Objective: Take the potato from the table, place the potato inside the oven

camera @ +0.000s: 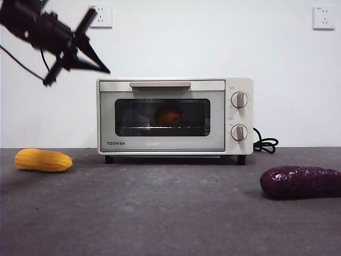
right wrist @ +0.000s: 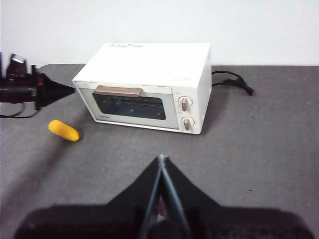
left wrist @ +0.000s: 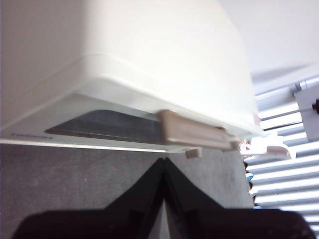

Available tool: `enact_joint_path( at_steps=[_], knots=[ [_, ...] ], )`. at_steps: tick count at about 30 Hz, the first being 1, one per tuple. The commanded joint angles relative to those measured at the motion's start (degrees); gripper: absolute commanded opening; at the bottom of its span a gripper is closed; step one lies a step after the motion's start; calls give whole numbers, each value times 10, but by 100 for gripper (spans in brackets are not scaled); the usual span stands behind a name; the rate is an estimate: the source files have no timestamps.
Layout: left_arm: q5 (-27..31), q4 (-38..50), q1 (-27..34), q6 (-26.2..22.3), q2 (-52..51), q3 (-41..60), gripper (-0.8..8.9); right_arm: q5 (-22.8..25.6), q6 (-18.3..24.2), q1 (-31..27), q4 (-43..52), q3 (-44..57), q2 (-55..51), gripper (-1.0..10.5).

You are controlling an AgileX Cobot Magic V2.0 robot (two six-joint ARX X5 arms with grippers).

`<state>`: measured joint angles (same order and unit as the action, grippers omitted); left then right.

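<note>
The potato (camera: 168, 115) shows as an orange-brown lump behind the dark glass, on the rack inside the cream-white oven (camera: 234, 114). The oven door is closed, its bar handle (camera: 160, 84) along the top. My left gripper (camera: 105, 70) hangs in the air, shut and holding nothing, high and just left of the oven's top left corner; its wrist view looks down on the handle (left wrist: 192, 133) from close by. My right gripper (right wrist: 161, 158) is shut and holding nothing, well back from the oven (right wrist: 149, 64) above the table (right wrist: 259, 144). It is out of the front view.
A yellow corn cob (camera: 42, 160) lies on the table (camera: 160, 213) left of the oven. A dark purple vegetable (camera: 301, 182) lies at the front right. The oven's black cord (camera: 265, 144) coils behind its right side. Two knobs (camera: 239, 100) sit on its right panel.
</note>
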<state>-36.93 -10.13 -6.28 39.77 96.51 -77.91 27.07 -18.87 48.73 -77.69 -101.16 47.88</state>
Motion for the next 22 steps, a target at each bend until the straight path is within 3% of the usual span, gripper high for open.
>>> enact_joint_path(
  at_steps=[1,7,15,22],
  knots=[
    [-6,-19,-2,-81,-64,-2,-7,10,-3,1,-12,1,0,1],
    [-6,-60,-2,-147,-206,-2,-5,11,-2,1,-12,1,0,1],
    [-6,-61,0,-149,-346,-2,-4,11,-3,1,-12,1,0,1],
    [-6,-61,0,-149,-399,-2,-4,11,-3,1,-12,1,0,1]
  ],
)
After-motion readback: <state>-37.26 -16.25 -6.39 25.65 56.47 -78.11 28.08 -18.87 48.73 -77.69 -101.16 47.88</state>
